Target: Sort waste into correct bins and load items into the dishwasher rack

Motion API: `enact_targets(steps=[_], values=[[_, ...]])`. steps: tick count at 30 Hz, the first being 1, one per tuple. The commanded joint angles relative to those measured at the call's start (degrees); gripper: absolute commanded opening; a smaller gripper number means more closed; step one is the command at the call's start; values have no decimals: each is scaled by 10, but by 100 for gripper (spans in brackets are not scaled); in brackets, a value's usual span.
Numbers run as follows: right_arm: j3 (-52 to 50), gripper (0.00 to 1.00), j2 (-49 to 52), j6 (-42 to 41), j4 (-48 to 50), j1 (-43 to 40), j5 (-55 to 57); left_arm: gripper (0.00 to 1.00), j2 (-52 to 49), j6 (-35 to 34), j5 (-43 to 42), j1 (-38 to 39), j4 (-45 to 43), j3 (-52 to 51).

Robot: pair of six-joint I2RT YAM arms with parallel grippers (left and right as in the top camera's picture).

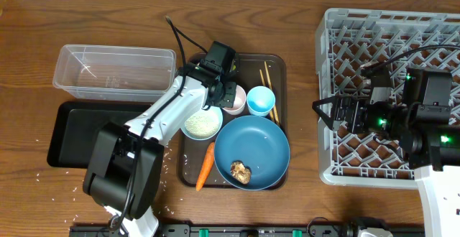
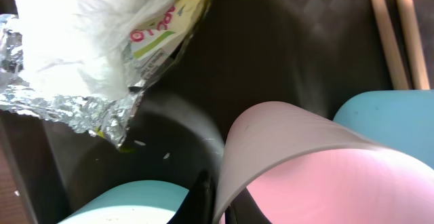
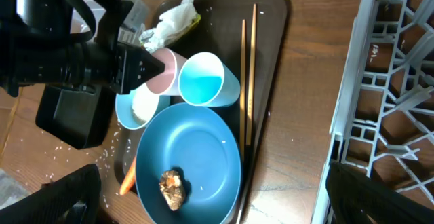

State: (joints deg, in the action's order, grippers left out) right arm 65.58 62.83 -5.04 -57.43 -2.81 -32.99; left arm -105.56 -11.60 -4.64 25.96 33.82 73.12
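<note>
over the big grey lattice dishwasher rack [image 1: 388,29] at the right, the right gripper [image 1: 320,115] hangs wide apart, empty. on the brown serving tray [image 1: 277,68] mid-frame, the left gripper [image 1: 226,93] pinches the small pinkish cup's [image 2: 305,176] rim. loading step, i'd say: next, the lift

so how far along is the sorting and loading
Nothing looks done: the clear tub, black tray and rack hold nothing I can see. In hand: the left hand has the pink cup by its rim. Left: wrapper, carrot, scrap, bowl, light-blue cup, blue dish and chopsticks, all on the brown tray.
</note>
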Motion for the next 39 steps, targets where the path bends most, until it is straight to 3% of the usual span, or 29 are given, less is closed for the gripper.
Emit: enact_targets(steps=[1, 9, 14, 20, 23, 30, 39], values=[[11, 99, -2, -5, -3, 5, 2, 6, 33, 3, 22, -11, 5, 7], [11, 99, -2, -5, -6, 5, 24, 6, 200, 0, 5, -49, 61, 7], [11, 99, -2, -1, 21, 5, -44, 6, 311, 0, -187, -90, 60, 7], [11, 89, -2, 101, 109, 10, -382, 6, 360, -1, -490, -138, 16, 7], [11, 88, -2, 103, 155, 28, -463, 6, 358, -2, -588, -137, -1, 7], [11, 87, -2, 103, 252, 105, -461, 6, 355, -25, -686, -137, -9, 7], [11, 86, -2, 87, 330, 183, -356, 6, 355, -53, -745, -137, -29, 7]])
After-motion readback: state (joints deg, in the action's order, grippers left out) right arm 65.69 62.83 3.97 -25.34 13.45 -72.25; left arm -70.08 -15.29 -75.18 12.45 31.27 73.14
